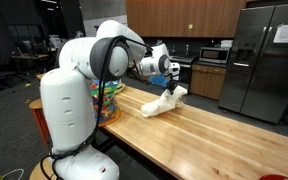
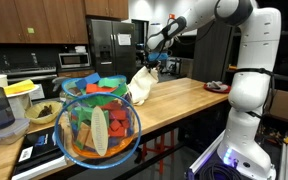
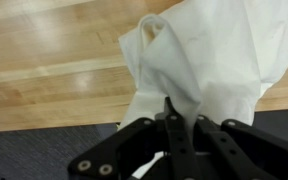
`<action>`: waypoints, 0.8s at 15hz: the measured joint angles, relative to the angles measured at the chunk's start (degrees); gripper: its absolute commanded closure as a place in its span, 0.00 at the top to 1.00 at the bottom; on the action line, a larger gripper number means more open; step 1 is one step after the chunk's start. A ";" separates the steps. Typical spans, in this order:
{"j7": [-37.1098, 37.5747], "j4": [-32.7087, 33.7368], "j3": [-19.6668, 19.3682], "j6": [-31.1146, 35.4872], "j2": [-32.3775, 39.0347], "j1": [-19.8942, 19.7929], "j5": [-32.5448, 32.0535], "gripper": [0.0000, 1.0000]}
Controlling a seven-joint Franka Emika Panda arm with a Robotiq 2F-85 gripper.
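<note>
A white cloth (image 1: 165,101) lies partly on the wooden countertop (image 1: 214,135), with one corner pulled up. My gripper (image 1: 172,77) is shut on that raised corner and holds it above the counter. In the wrist view the black fingers (image 3: 174,112) pinch a fold of the cloth (image 3: 209,50), which hangs down over the wood. The cloth (image 2: 142,85) and the gripper (image 2: 151,55) also show in an exterior view, near the counter's far end.
A clear bowl (image 2: 100,125) of colourful items stands at one end of the counter; it also shows in an exterior view (image 1: 106,103). A small dark object (image 2: 217,87) lies on the counter. A steel fridge (image 1: 262,60), cabinets and a microwave (image 1: 215,55) stand behind.
</note>
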 measured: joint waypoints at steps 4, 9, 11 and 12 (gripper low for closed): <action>0.12 -0.20 1.61 -0.06 0.43 2.30 -2.48 0.01; 0.06 -3.18 1.79 0.49 0.45 2.83 -2.85 0.01; 0.01 -5.31 0.91 1.34 0.32 2.24 -3.07 0.01; -0.03 -6.53 0.27 1.99 0.20 1.70 -3.07 0.01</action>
